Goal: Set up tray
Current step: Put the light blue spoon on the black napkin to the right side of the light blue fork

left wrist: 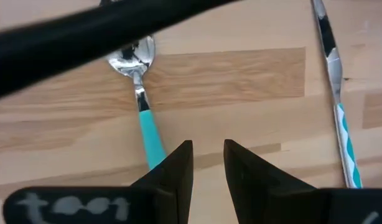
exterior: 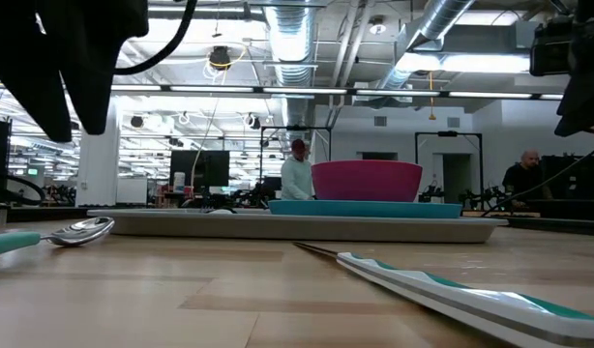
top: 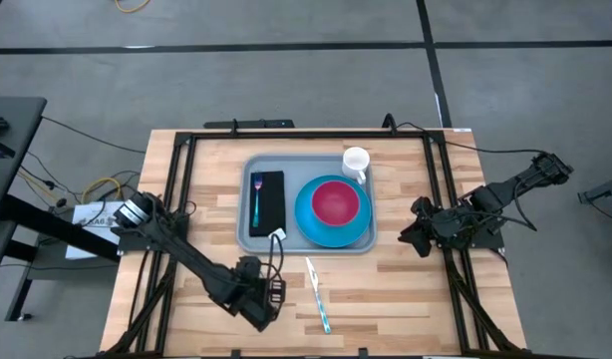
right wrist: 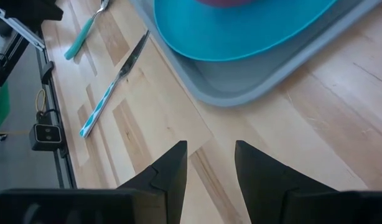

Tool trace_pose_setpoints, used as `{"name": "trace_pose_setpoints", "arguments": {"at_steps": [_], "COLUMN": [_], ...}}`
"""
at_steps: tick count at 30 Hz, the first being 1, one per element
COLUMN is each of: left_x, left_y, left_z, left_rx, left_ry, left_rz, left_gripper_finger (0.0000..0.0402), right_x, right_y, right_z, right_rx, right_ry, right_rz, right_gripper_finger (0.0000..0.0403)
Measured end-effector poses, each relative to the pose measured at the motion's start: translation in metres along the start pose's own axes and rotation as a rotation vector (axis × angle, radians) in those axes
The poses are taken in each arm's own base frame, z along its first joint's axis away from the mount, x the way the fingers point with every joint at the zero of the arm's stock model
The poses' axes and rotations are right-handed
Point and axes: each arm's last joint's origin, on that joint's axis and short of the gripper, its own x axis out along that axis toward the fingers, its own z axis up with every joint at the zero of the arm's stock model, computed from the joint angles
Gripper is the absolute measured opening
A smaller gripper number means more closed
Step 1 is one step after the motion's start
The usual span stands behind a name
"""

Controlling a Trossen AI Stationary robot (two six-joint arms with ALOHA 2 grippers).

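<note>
The grey-blue tray (top: 254, 231) lies in the table's middle. It bears a black napkin (top: 273, 199) with a fork (top: 256, 194), a blue plate (top: 316, 231) with a red bowl (top: 335, 202), and a white mug (top: 356, 162). A teal-handled spoon (left wrist: 141, 93) and a knife (left wrist: 337, 93) lie flat on the wood near the table's near edge. My left gripper (left wrist: 208, 158) hovers over the table beside the spoon's handle, narrowly open, with bare wood between its fingers. My right gripper (right wrist: 211, 155) is open over the wood off the tray's right near corner (right wrist: 228, 93).
The knife (top: 318, 294) lies slanted between the tray and the near edge, just right of my left gripper (top: 271, 297). In the low view the spoon (exterior: 79, 232) and knife (exterior: 452, 290) lie in front of the tray (exterior: 307, 224). People stand in the room behind.
</note>
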Motion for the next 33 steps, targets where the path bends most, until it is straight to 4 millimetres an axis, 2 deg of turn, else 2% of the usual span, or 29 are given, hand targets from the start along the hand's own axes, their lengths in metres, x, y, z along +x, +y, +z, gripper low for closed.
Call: {"name": "trace_pose_setpoints", "arguments": {"at_steps": [6, 10, 20, 25, 28, 33], "left_x": [-0.001, 0.006, 0.018, 0.020, 0.028, 0.054], "left_y": [0.006, 0.013, 0.012, 0.014, 0.015, 0.010], "left_z": [0.003, 0.002, -0.002, 0.000, -0.001, -0.006], "left_rx": [0.006, -0.007, -0.022, -0.024, -0.025, -0.002], "left_ry": [0.047, 0.071, 0.105, 0.077, 0.074, 0.111], "left_rz": [0.110, 0.201, 0.133, 0.161, 0.188, 0.230], "left_gripper_finger": [0.0077, 0.0083, 0.0169, 0.0186, 0.0185, 0.0176], "right_x": [0.000, 0.000, 0.000, 0.000, 0.000, 0.000], "right_y": [0.000, 0.000, 0.000, 0.000, 0.000, 0.001], "right_z": [0.000, 0.000, 0.000, 0.000, 0.000, 0.000], "right_rx": [0.000, 0.000, -0.001, -0.001, -0.001, 0.000], "right_ry": [0.001, 0.000, 0.000, -0.003, -0.004, -0.008], "right_rz": [0.002, 0.004, 0.003, 0.001, 0.001, 0.003], "right_gripper_finger": [0.0127, 0.0127, 0.0127, 0.0127, 0.0127, 0.0127]}}
